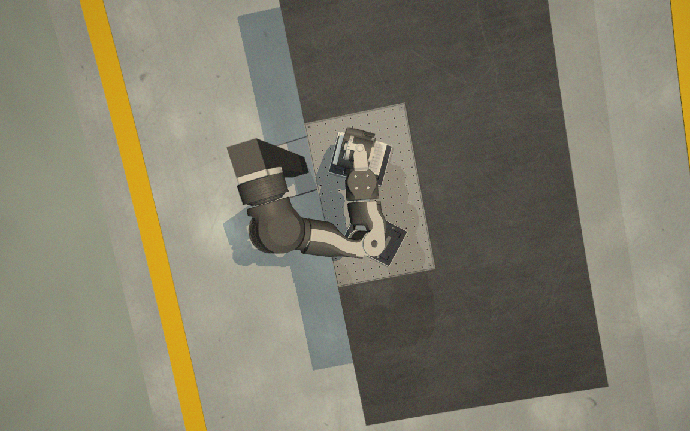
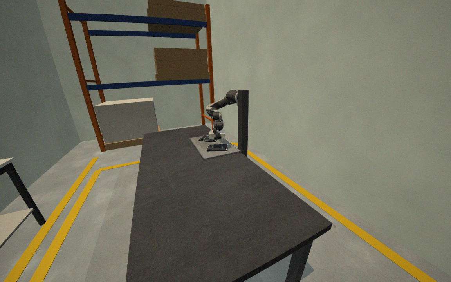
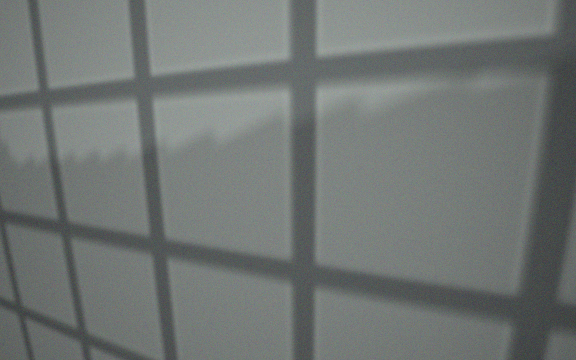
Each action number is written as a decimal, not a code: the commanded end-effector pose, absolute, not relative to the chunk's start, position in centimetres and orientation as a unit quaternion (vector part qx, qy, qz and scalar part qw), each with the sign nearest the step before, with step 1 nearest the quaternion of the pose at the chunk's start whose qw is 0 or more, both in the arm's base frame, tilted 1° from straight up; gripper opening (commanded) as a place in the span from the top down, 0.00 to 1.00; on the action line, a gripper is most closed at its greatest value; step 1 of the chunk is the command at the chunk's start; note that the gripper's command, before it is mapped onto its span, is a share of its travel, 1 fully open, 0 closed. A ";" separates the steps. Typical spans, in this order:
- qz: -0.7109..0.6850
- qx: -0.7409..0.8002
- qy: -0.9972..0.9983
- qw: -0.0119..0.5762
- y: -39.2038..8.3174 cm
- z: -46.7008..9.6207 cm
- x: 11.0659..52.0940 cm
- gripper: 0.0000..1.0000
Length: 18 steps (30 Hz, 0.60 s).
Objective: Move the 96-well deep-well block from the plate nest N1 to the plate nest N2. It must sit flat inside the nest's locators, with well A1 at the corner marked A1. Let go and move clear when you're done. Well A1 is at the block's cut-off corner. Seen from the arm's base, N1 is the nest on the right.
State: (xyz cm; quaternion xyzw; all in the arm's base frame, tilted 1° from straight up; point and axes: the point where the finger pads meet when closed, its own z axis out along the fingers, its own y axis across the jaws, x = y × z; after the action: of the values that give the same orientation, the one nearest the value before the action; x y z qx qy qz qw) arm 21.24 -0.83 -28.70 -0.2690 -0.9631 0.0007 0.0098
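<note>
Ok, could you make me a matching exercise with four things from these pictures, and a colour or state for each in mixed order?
Things:
A. block
B. nest under the elbow
C. floor lines
D. rack posts

Colour or state:
1. yellow
2. orange
3. gripped by the end effector
4. holds no block

Pairs: A-3, B-4, C-1, D-2
</note>
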 end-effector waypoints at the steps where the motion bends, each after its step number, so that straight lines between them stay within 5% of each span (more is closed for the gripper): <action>1: -0.001 -0.268 -0.963 0.009 -1.0 -28.6 21.3 1.00; 18: 0.001 -0.270 -0.963 0.008 -1.4 -28.6 21.3 1.00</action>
State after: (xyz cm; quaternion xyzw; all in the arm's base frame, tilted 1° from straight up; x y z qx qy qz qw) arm 21.27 -1.50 -28.72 -0.2725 -0.9621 0.0041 0.0090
